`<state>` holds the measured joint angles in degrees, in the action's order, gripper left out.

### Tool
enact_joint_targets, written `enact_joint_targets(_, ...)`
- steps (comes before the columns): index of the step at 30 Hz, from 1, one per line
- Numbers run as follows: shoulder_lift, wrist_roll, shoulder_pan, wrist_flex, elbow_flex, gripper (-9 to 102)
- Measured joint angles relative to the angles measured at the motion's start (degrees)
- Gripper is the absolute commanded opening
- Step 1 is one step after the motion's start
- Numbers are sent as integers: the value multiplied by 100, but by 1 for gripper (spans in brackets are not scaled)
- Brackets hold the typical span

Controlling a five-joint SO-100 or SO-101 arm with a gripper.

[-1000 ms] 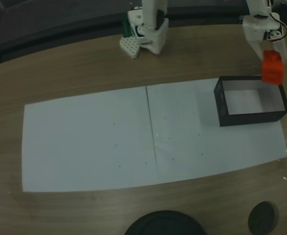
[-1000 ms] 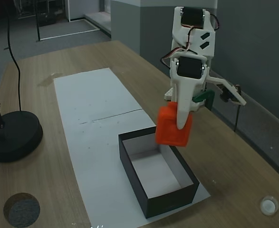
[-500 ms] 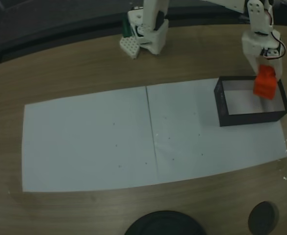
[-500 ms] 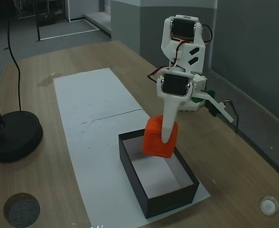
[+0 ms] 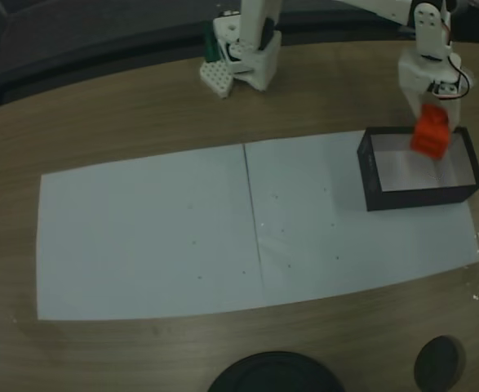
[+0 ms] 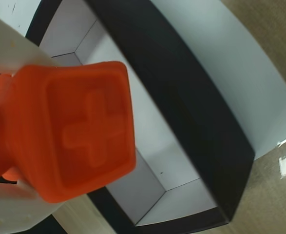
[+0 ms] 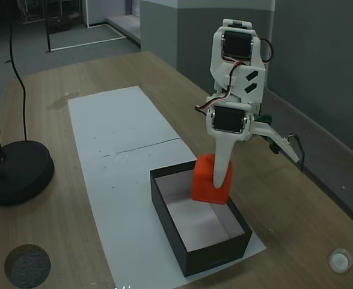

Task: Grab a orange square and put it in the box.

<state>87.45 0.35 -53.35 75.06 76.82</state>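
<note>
In a fixed view from above, the gripper [image 5: 429, 131] sits at the upper right of the frame, closed on the orange square [image 5: 429, 135], which hangs just under the white wrist over the far wall of the box [image 5: 371, 175]. The box stands on the right end of the white paper [image 5: 182, 229] that covers the wooden table [image 5: 125, 106].

In the wrist view, the orange square [image 6: 69, 131] takes up the left half of the frame, its face showing an embossed cross, pinched against a white finger [image 6: 11, 53] at the left edge. Behind it the box [image 6: 181, 112] runs diagonally, its white floor showing below the block.

In a fixed view from the side, the gripper [image 7: 215, 183] slants down at frame centre, a white finger [image 7: 223, 165] lying across the front of the orange square [image 7: 205, 186]. The block hangs low over the far end of the box [image 7: 182, 241], not yet inside its rim.
</note>
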Motion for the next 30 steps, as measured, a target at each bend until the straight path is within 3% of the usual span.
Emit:
enact_joint_targets(9, -9, 0, -79, 0, 44, 7)
enact_joint_targets(15, -9, -9, -79, 0, 44, 0)
enact_joint_targets(30, -9, -299, 457, -123, 35, 0)
